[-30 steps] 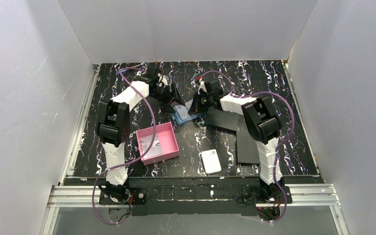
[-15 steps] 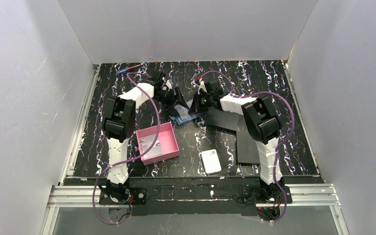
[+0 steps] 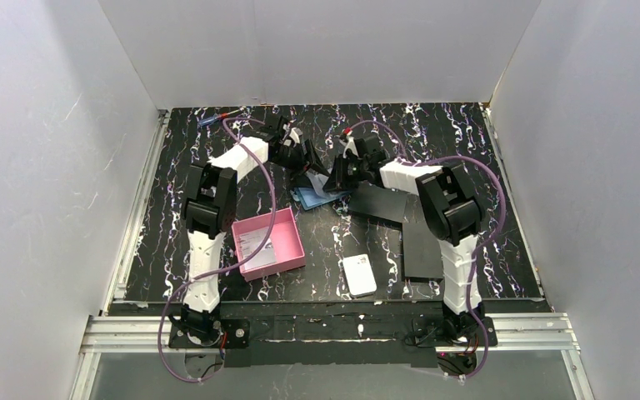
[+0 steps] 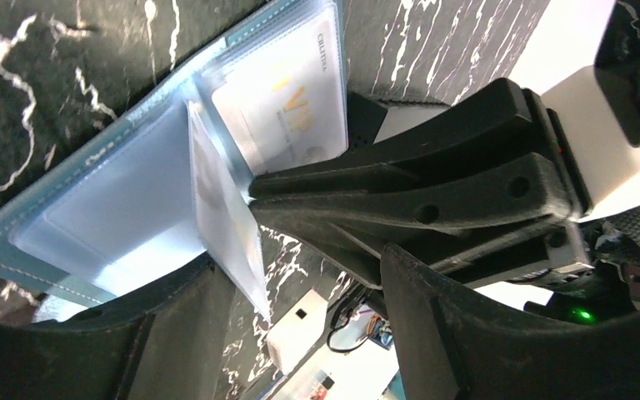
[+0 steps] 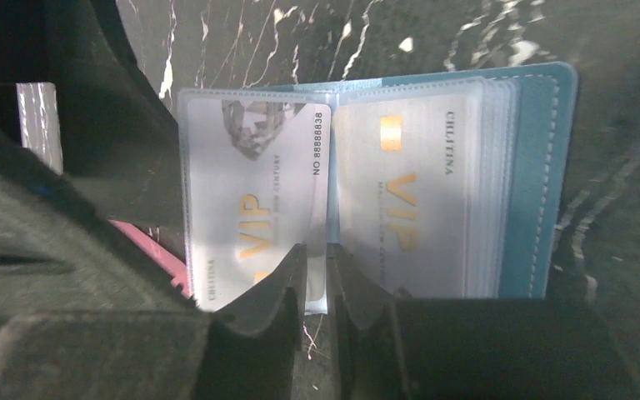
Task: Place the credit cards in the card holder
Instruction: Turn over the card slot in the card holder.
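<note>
overhead view of a black marbled table (image 3: 467, 150) with two white robot arms meeting over a small teal card holder (image 3: 310, 197) just above the middle of the frame. the card holder lies open and flat on the table with its clear plastic sleeves fanned out. the left gripper (image 3: 307, 158) comes in from its upper left and the right gripper (image 3: 339, 177) from its right, the two claws very near each other above the open pages. lower down, a pink tray (image 3: 292, 250) with a pale card-like piece inside sits left of centre. a white block (image 3: 358, 275) lies near the bottom centre, and flat black rectangles (image 3: 379, 202) lie to the right of the holder.

right wrist view: two credit cards (image 5: 254, 208) with gold "vip" lettering show side by side inside the sleeves, the right-hand one lying over the teal cover. the right gripper's fingers rise from the bottom of the frame, drawn nearly together with only a narrow slit between them. the lower corner of the left sleeved card sits in that slit. whether the fingers squeeze it cannot be told.

left wrist view: the open holder fills the upper left, with one gold-lettered card at top centre. a clear sleeve (image 4: 225, 208) stands up on edge from the fold. its lower end reaches down between the left gripper's fingers, which are spread wide apart at the bottom of the frame.
</note>
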Available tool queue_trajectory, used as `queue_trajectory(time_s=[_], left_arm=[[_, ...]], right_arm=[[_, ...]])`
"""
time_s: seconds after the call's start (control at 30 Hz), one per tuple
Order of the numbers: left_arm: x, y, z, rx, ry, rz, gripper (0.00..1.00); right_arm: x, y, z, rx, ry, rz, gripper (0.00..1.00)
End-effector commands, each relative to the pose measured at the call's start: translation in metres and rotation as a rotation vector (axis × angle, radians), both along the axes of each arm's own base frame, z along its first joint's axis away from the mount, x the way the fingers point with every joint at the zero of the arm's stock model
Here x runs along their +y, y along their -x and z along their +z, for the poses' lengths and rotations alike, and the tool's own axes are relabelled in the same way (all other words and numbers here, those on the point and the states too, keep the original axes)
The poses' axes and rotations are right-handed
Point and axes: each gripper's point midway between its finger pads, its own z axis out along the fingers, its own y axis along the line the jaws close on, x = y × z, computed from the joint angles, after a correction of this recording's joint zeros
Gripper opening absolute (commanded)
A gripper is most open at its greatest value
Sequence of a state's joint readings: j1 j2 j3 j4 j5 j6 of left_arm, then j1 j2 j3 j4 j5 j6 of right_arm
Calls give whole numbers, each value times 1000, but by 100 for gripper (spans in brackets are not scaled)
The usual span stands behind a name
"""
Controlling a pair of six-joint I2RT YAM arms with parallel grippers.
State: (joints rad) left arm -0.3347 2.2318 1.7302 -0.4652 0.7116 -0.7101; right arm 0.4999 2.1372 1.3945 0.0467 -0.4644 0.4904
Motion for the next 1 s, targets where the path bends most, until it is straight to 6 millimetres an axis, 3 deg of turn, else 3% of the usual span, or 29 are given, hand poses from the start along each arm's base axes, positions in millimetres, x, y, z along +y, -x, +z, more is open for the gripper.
queue_trajectory(time_s=[0.0, 0.17, 0.33, 0.47, 0.5, 0.53, 0.6, 0.63, 0.7, 0.73, 0.83, 0.97], left_arm=[[-17, -6, 14, -26, 51, -28, 61], [-29, -12, 16, -41, 71, -36, 62], [-47, -20, 20, -66, 89, -44, 64], [-63, -23, 7, -18, 118, -63, 65], [-58, -26, 26, -60, 123, -71, 66], [-44, -27, 63, -148, 109, -74, 67], [1, -16, 123, -258, 78, -58, 68], [33, -2, 140, -272, 67, -29, 70], [88, 50, 159, -286, 47, 7, 74], [104, 69, 157, -294, 1, 4, 74], [143, 105, 146, -297, -168, 53, 75], [189, 128, 124, -282, -349, 177, 74]], right_arm=[[-19, -19, 51, -40, -58, -86, 26], [-68, -26, 60, -33, -4, -199, 28], [-139, -27, 75, -111, 198, -282, 31], [-149, -7, 91, -145, 233, -258, 35], [-149, -3, 99, -155, 227, -245, 38], [-149, 0, 109, -180, 222, -227, 45], [-134, 10, 121, -228, 166, -160, 55], [-117, 18, 127, -260, 148, -106, 61], [-55, 49, 150, -355, 102, 89, 72], [-24, 68, 158, -394, 78, 185, 74], [34, 111, 174, -547, 51, 396, 79], [88, 148, 177, -719, -25, 561, 83]])
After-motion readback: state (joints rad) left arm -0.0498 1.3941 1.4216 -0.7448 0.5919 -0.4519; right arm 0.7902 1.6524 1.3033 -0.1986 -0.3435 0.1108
